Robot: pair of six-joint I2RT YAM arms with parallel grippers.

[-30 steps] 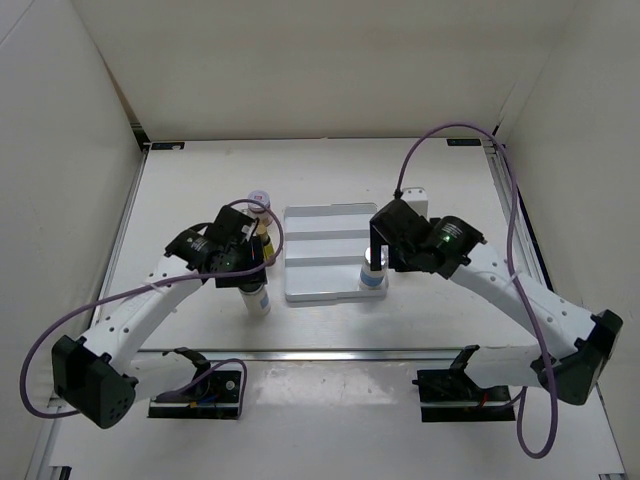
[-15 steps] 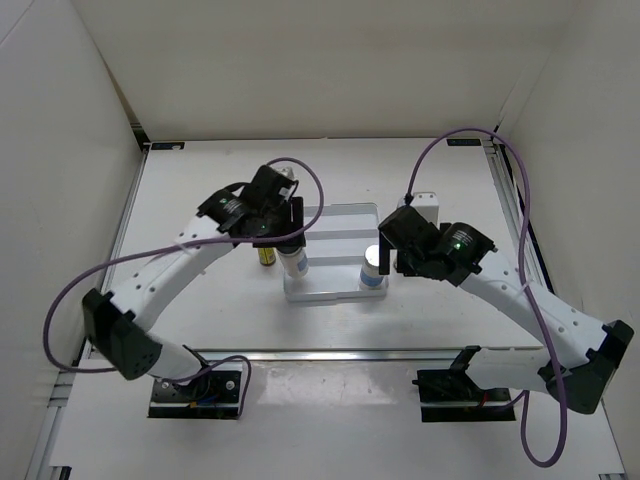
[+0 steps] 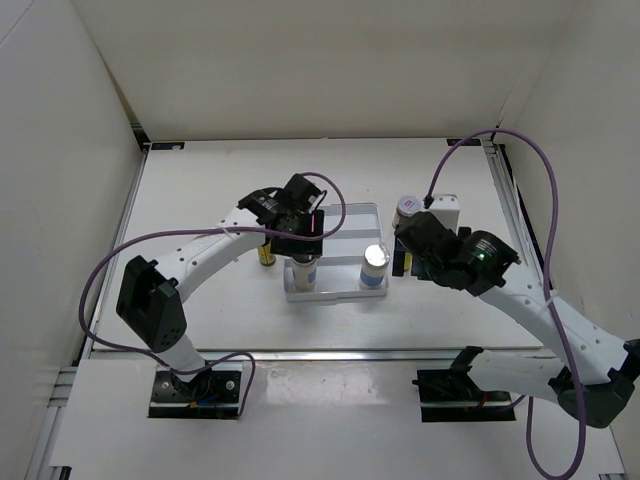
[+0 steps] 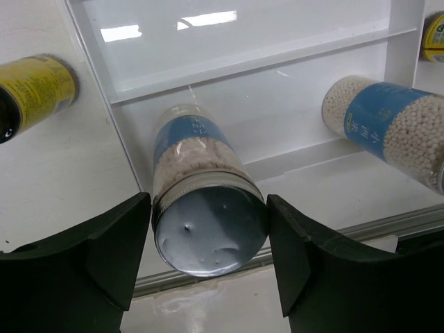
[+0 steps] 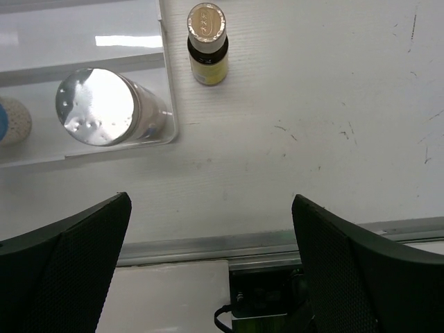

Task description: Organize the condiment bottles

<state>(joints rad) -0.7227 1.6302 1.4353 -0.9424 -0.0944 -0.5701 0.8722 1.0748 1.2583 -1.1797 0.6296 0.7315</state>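
**Bright, even overhead light in a white enclosure; crisp top view, softer wrist views.**

Diffuse light fell from above and bounced off the white walls and table (image 3: 200,180), so shadows under the arms were pale and short. The silver cap (image 3: 376,255) at the tray's near right burned out to a white spot from above, with mottled glare in the right wrist view. Lamp reflections lay as bright bars on the far shelf of the tray (image 4: 277,118). Close to the left lens, the white bottle (image 4: 208,229) had a shaded, slightly soft cap. The left gripper's fingers (image 4: 76,270) and the right gripper's fingers (image 5: 55,257) were dark and blurred. Wide-angle distortion made the bottles lean outward.
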